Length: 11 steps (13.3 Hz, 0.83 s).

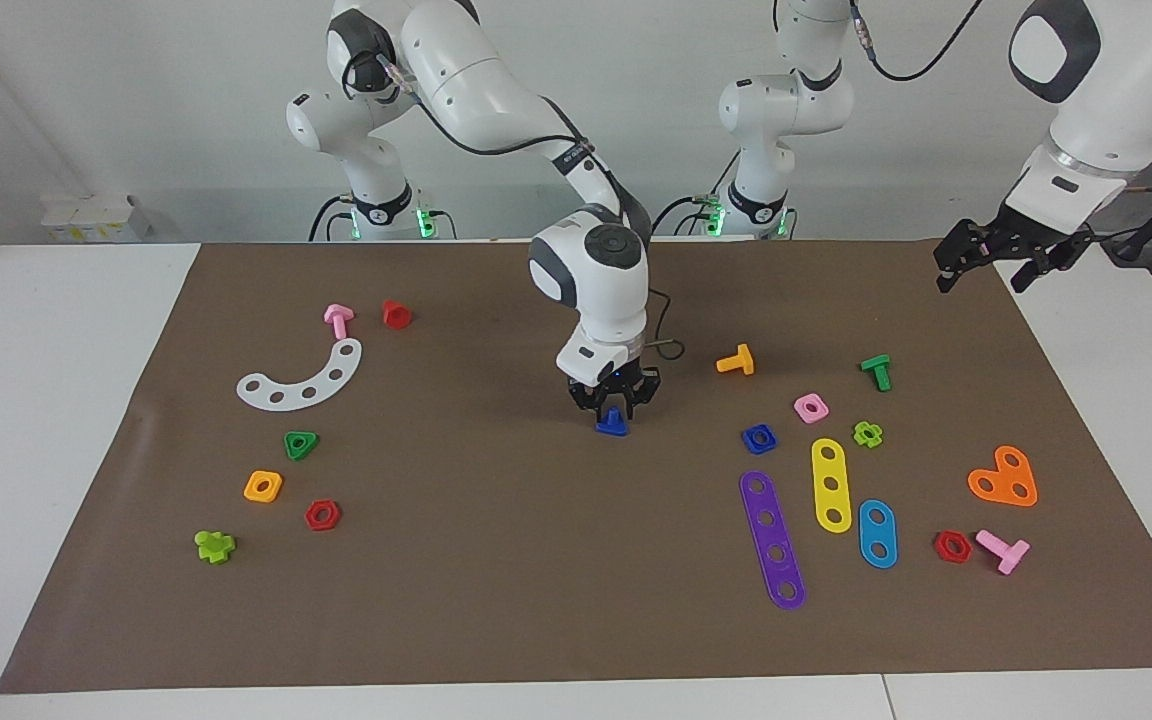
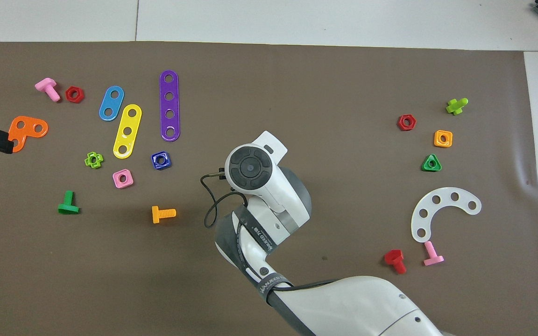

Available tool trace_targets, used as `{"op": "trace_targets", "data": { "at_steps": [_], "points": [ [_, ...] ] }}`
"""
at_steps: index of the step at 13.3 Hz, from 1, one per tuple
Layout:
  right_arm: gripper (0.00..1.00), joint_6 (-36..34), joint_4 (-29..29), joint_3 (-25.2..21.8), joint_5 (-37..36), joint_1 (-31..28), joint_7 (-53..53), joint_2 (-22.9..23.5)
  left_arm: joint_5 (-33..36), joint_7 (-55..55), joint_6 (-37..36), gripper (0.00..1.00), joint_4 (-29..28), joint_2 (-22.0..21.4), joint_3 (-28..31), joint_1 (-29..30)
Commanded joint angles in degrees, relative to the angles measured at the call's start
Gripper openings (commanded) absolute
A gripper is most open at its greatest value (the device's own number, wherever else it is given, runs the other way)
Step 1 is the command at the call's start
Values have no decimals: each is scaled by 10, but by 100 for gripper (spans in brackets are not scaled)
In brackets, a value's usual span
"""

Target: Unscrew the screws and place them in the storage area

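Right gripper (image 1: pixel 614 398) low at mid-mat, fingers part open astride the shaft of a small dark-blue plastic bolt (image 1: pixel 613 424) whose flat triangular head rests on the matte brown mat (image 1: pixel 496 560). Left gripper (image 1: pixel 996 258) waits raised over the mat's edge, fingers spread, holding nothing.

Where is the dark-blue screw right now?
In the facing view the dark-blue screw stands mid-mat, under the right gripper, whose fingers straddle its shaft; in the overhead view the arm hides it.
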Motion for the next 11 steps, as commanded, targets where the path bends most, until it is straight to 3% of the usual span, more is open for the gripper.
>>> {"op": "trace_targets", "data": {
  "at_steps": [1, 2, 3, 7, 11],
  "points": [
    [40, 15, -13, 0, -8, 0, -5, -7, 11, 2, 11, 100, -15, -13, 1, 1],
    [12, 16, -13, -1, -8, 0, -6, -6, 11, 2, 11, 100, -16, -13, 0, 1],
    [0, 14, -12, 0, -9, 0, -6, -7, 11, 1, 9, 100, -15, -13, 0, 1],
    [0, -3, -1, -5, -21, -2, 0, -14, 11, 2, 12, 100, -14, -13, 1, 1],
    [0, -62, -62, -10, -21, -97, -83, -139, 11, 3, 9, 100, -15, -14, 1, 1]
  ]
}}
